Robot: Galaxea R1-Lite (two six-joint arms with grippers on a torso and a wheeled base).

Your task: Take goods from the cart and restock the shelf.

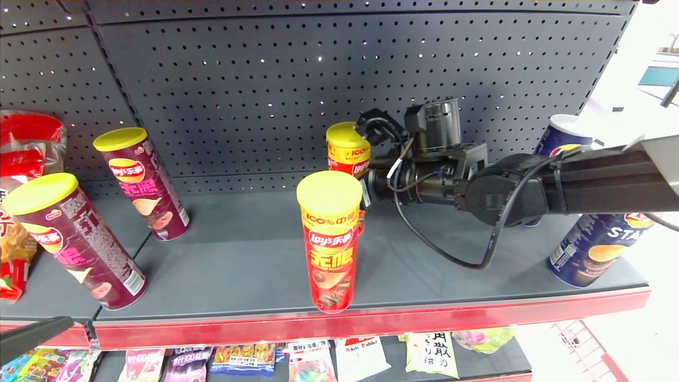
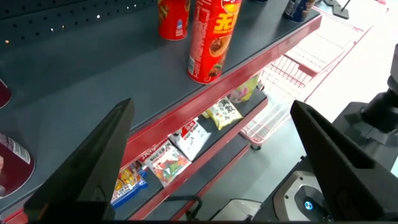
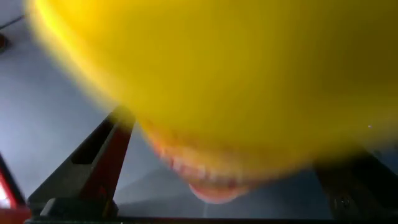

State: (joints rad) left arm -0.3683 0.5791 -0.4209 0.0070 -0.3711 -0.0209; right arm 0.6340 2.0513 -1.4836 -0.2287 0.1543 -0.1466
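Front can (image 1: 331, 254) is sitting at shelf (image 1: 238, 254) edge
Right gripper (image 1: 364, 171) is open at rear can (image 1: 345, 146); swinging wide risks toppling front one

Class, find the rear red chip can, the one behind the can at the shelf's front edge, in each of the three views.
Head view: rear red can at centre, by the pegboard, at the open right gripper.
Left wrist view: at the top edge, behind the front red can.
Right wrist view: its yellow lid, close up and blurred.
Shared landmark: the grey shelf board beneath it.
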